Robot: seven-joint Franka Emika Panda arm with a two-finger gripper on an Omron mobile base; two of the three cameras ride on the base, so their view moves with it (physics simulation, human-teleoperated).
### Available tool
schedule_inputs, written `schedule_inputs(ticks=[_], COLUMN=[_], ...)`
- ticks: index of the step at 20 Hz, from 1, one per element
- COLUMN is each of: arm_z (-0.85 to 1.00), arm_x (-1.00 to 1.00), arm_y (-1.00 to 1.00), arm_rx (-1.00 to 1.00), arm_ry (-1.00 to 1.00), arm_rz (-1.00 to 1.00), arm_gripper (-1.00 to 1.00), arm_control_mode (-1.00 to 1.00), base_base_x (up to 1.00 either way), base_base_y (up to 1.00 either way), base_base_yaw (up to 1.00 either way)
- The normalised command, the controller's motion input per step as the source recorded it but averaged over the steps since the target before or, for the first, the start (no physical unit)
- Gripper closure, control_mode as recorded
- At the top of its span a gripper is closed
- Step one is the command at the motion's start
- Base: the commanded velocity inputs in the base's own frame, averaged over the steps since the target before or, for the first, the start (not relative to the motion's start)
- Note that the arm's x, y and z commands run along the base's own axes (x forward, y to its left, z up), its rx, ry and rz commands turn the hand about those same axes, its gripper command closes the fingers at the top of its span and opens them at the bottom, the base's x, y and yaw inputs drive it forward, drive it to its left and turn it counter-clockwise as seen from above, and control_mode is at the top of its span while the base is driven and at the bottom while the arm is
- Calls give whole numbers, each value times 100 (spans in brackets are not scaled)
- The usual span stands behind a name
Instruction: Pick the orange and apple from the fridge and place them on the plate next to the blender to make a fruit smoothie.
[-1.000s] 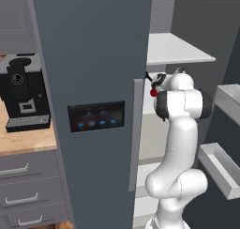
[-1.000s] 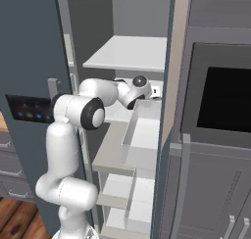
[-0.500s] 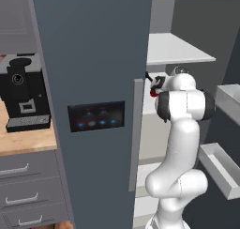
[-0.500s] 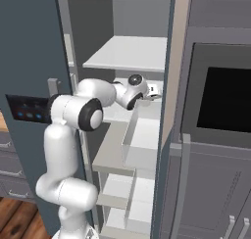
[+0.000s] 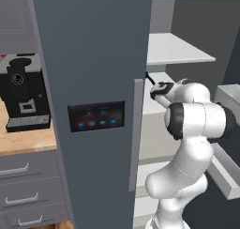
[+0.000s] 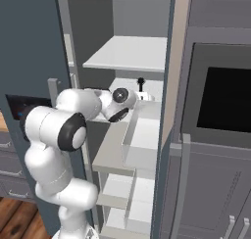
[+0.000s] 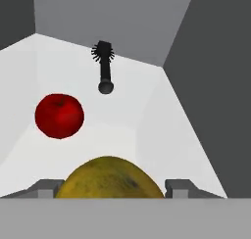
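Gripping the orange [image 7: 110,178] now, tool [image 7: 110,189] jaws narrowed since before.

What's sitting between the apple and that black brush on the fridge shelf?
Nothing. In the hand view, the stretch from the apple to the black brush is bare pale shelf. The orange lies nearer the camera, outside that stretch.

Orange [image 7: 110,178] nearest on the fridge shelf [image 7: 147,130], apple [image 7: 59,115] beyond-left, brush [image 7: 104,68] farthest back.
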Motion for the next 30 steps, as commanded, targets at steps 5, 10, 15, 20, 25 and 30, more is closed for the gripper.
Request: schedule_inputs(ticks=[5,10,15,20,25,30], arm_z=[93,100,88,82,80,70], arm_x=[-77,-77,-81,-60,-66,-87], arm_y=[0,0,13,47,41,21], arm_rx=[0,0,1,0,0,0], arm_ry=[-3,9,21,27,27,21], arm_rz=[0,0,0,0,0,0], arm_gripper=[100,100,100,100,100,100], arm_control_mode=[-100,-100,-100,-100,-100,-100], base_base_x=[0,0,0,0,0,0], base_base_y=[0,0,0,0,0,0], base_base_yaw=[0,0,0,0,0,0])
